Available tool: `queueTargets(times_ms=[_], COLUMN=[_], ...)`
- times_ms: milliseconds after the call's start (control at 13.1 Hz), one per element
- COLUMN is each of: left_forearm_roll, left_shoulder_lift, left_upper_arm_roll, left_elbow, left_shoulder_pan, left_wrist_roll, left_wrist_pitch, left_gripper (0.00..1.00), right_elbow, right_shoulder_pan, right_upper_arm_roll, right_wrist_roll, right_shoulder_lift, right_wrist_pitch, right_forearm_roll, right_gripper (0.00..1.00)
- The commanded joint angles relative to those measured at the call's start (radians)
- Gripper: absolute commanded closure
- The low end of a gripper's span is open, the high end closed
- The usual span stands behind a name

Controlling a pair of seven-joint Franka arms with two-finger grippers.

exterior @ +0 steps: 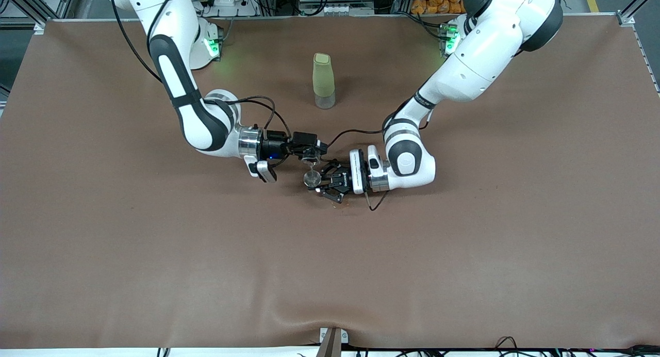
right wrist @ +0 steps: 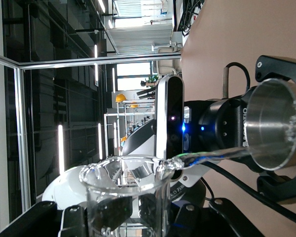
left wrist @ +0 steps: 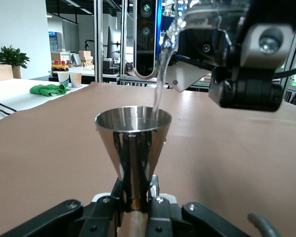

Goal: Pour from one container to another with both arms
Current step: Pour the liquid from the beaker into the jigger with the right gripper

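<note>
- Steel is the material of the small cone-shaped measuring cup (left wrist: 133, 143), which is clamped upright at its narrow waist by the left gripper (exterior: 324, 184) so the stream can be caught.
- A clear glass beaker (right wrist: 126, 195) is clasped and tipped by the right gripper (exterior: 313, 153), so that water (left wrist: 160, 81) is poured into the cup below.
- A tall olive-sleeved bottle (exterior: 324, 81) is left standing farther from the front camera, unused.

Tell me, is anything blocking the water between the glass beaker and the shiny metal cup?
No, nothing visible is in the way. The right gripper tips the glass beaker just above the metal cup, which the left gripper holds upright. The water stream falls straight into the cup.
</note>
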Motion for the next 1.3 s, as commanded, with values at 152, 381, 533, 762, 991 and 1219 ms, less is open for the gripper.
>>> queueTargets(times_ms=[152,381,533,762,991,1219], left_forearm_roll=[-0.022,-0.022,-0.022,-0.023,-0.023,-0.023], left_shoulder_lift=[-0.036,-0.036,-0.036,-0.036,-0.036,-0.036], left_upper_arm_roll=[-0.005,-0.007,-0.007,-0.007,-0.007,-0.007], left_elbow=[-0.030,-0.028,-0.027,-0.027,-0.027,-0.027], left_shoulder_pan=[0.009,0.015,0.015,0.017,0.021,0.023], left_wrist_roll=[0.015,0.015,0.012,0.007,0.007,0.006], left_wrist_pitch=[-0.018,-0.029,-0.029,-0.032,-0.041,-0.041], left_gripper=[1.00,1.00,1.00,1.00,1.00,1.00], right_elbow=[0.010,0.013,0.015,0.018,0.024,0.047], right_shoulder_pan=[-0.017,-0.019,-0.019,-0.022,-0.022,-0.030], right_upper_arm_roll=[0.002,0.002,0.002,0.002,0.002,0.002], right_wrist_roll=[0.081,0.127,0.165,0.228,0.262,0.279], right_shoulder_lift=[-0.018,-0.017,-0.017,-0.017,-0.017,-0.017], right_wrist_pitch=[0.008,0.009,0.009,0.009,0.012,0.014], right_forearm_roll=[-0.016,-0.016,-0.016,-0.014,-0.007,-0.007], right_gripper=[1.00,1.00,1.00,1.00,1.00,1.00])
